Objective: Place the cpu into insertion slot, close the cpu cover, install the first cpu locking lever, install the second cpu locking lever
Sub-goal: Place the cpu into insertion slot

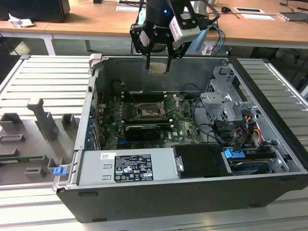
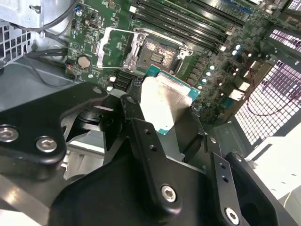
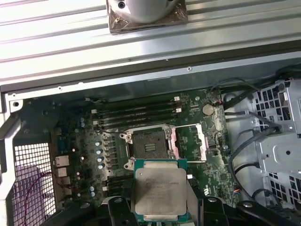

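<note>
My gripper (image 1: 158, 66) hangs above the open computer case, shut on the cpu (image 1: 158, 69), a flat silver-grey square with a green edge. In both wrist views the cpu (image 3: 160, 188) (image 2: 167, 101) sits between the black fingers (image 2: 136, 113), well above the green motherboard (image 1: 185, 125). The insertion slot (image 3: 149, 143) (image 2: 159, 54) (image 1: 146, 112) lies uncovered below, its dark contact field showing. The cpu cover (image 3: 188, 141) (image 2: 115, 47) is swung open beside the slot. I can make out the locking levers.
Long black memory slots (image 3: 136, 115) run beside the socket. A grey power supply (image 1: 127, 166) and a drive cage with cables (image 1: 231, 108) fill the case's near side and the exterior view's right. Grey fixtures (image 1: 43, 120) stand outside the case on the slatted table.
</note>
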`<state>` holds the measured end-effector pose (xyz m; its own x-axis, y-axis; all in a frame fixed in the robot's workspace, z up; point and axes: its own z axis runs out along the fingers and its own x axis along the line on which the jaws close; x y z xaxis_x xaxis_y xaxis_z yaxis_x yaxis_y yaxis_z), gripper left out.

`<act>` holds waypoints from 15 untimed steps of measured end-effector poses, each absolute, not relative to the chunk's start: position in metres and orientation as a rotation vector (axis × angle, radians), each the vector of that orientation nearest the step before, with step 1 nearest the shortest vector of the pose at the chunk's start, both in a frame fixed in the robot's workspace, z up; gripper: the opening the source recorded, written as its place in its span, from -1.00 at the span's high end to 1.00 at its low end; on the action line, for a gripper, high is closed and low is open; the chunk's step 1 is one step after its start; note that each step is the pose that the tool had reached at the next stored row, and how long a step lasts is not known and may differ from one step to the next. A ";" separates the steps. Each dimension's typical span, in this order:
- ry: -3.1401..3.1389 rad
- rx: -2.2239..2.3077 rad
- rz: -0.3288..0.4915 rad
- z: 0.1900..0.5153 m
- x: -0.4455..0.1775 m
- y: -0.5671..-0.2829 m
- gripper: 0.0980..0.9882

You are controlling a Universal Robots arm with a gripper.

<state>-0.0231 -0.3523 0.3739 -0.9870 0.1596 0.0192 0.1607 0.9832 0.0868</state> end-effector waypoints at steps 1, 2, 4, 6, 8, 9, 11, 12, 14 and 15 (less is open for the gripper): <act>-3.116 -0.260 -0.138 0.374 -0.023 -0.352 0.03; -3.115 -0.268 -0.138 0.374 -0.023 -0.352 0.03; -3.114 -0.286 -0.138 0.374 -0.023 -0.352 0.03; -3.113 -0.303 -0.138 0.374 -0.023 -0.352 0.03; -3.112 -0.324 -0.138 0.373 -0.023 -0.352 0.03; -3.111 -0.328 -0.138 0.373 -0.023 -0.352 0.03; -3.110 -0.342 -0.139 0.373 -0.023 -0.352 0.03; -3.109 -0.355 -0.139 0.373 -0.023 -0.352 0.03; -3.108 -0.369 -0.139 0.373 -0.023 -0.352 0.03; -3.107 -0.378 -0.139 0.373 -0.023 -0.352 0.03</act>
